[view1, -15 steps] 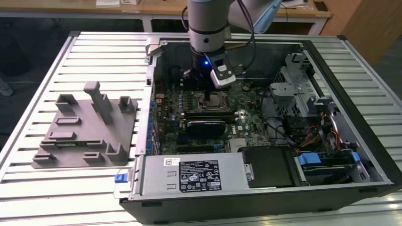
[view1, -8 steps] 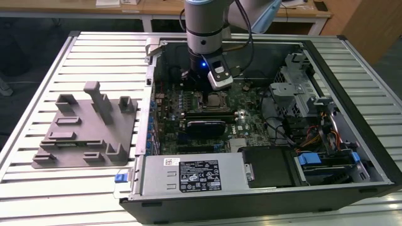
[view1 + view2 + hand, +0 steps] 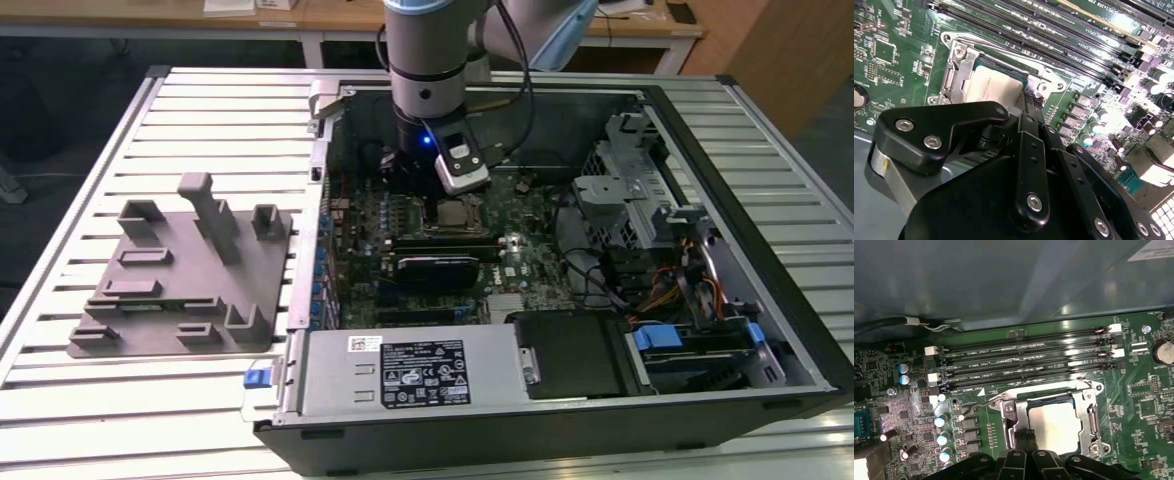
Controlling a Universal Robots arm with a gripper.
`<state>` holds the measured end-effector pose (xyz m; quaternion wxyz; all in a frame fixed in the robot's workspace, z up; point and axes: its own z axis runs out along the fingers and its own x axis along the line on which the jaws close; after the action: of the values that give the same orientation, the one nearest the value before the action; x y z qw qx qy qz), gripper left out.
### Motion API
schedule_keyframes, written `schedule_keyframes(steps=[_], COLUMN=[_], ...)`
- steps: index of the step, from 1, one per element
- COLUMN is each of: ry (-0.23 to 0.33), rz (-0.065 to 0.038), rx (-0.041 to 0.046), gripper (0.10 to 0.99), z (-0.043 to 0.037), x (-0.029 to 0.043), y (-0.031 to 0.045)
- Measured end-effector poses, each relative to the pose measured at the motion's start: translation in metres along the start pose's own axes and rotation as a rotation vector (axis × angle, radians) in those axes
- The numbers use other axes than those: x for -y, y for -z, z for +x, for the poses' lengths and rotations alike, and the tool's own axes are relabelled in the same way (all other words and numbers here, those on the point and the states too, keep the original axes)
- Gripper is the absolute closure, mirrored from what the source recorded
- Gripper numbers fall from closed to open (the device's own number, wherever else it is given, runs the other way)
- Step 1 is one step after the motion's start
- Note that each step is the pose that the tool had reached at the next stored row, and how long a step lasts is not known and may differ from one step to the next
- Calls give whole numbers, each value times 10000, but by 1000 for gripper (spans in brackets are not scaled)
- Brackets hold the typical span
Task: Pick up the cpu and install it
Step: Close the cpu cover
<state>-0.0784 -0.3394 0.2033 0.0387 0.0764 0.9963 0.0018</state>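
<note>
Exterior view: the grey robot arm drops straight down into the open black computer case, and its black pincer hangs right above the black square motherboard socket with the metal frame. My read is that coming in plumb keeps it off the case walls.

In the first wrist view, the small flat square cpu with the shiny silver-white top lies level inside the socket, rimmed by the frame, so it looks installed rather than carried. Whether the frame is latched down I cannot tell. The pincer's fingertips look pressed together, with nothing between them, poised just beside the socket's edge – apart from the chip, as far as I can judge.

Crowding the socket are the long dark memory slots on one side and a row of small silver-capped capacitors near another. Well away from the socket, outside the case, the grey plastic holder tray with upright posts sits on the slatted metal table.
</note>
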Motion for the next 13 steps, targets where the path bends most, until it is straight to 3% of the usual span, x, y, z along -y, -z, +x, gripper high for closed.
schedule_keyframes(steps=[13], ry=[0], rz=[4], rx=[-2], gripper=[980], z=[20], x=[4], y=[-51])
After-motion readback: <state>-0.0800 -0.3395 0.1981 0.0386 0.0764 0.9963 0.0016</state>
